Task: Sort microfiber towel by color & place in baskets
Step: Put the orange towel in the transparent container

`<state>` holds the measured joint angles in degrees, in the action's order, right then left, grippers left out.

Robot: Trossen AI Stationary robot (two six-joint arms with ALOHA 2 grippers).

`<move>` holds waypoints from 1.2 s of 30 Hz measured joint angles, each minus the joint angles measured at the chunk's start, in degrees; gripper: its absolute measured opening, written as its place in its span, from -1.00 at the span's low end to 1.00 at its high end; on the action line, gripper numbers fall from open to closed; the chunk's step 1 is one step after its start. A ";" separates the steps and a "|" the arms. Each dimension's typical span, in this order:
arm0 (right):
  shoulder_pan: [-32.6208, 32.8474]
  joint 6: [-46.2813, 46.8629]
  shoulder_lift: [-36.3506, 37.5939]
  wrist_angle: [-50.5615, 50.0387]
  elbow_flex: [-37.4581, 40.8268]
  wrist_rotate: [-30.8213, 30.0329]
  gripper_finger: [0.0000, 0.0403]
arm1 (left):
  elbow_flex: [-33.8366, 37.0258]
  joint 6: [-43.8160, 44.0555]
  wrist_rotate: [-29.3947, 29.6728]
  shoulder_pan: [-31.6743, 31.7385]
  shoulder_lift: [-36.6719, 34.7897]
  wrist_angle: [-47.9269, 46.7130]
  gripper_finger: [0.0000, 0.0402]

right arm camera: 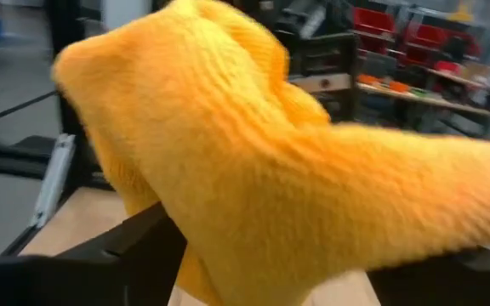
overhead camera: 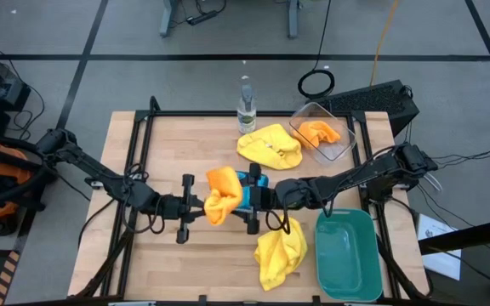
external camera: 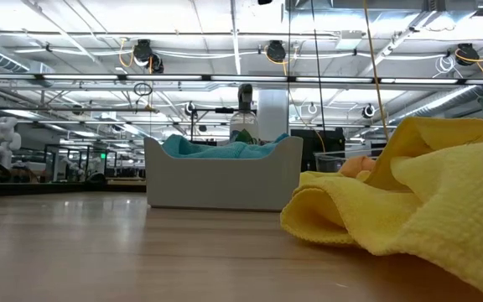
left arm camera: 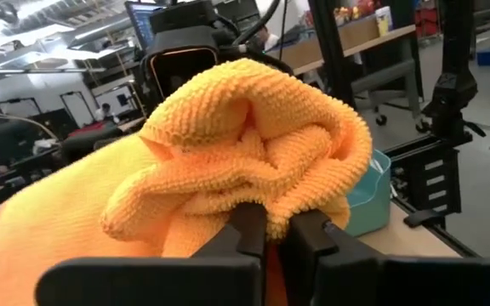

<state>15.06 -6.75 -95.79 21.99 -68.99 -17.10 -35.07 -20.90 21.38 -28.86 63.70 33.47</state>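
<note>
My left gripper (overhead camera: 204, 205) is shut on an orange towel (overhead camera: 222, 194) above the middle of the table. It is bunched up and fills the left wrist view (left arm camera: 245, 153). My right gripper (overhead camera: 247, 197) faces it from the right. In its wrist view the orange towel (right arm camera: 253, 153) lies between its wide-apart fingers. Under the right gripper is the pale basket (external camera: 222, 180) with the blue towels (overhead camera: 253, 179) in it. A second orange towel (overhead camera: 320, 132) lies in the clear basket (overhead camera: 340, 150). One yellow towel (overhead camera: 269, 146) lies on the table toward the far edge, another (overhead camera: 281, 251) toward the near edge. My left gripper pinches a bunched fold of the orange towel (left arm camera: 270, 217) between its two fingers (left arm camera: 249, 229), coming level from the table's left. The towel is lifted clear of the table and bulges out beyond the fingertips in several layers. My right gripper is open around the same towel. The cloth drapes against one finger (right arm camera: 143, 242). The rest of the contact is hidden by the towel.
The dark green basket (overhead camera: 347, 255) stands at the near right, beside the near yellow towel. A clear bottle (overhead camera: 246, 106) stands at the far edge. A black device (overhead camera: 381, 100) sits off the far right corner. Bare wood lies at the table's left.
</note>
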 joint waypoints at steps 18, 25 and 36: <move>-1.54 -8.56 -3.73 10.51 0.04 10.40 0.09 | -0.07 1.02 -0.28 0.13 -0.02 -0.10 -0.77; -2.19 -7.87 -3.73 10.63 0.04 13.72 -0.41 | -0.07 3.79 -3.24 0.17 -0.04 0.07 -0.76; -2.13 -8.94 -3.27 9.09 0.07 13.02 -0.91 | -0.14 8.49 -5.48 -0.46 -0.11 -2.88 -0.37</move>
<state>12.93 -15.69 -99.06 31.08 -68.93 -4.09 -35.21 -12.41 15.90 -29.33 63.59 30.59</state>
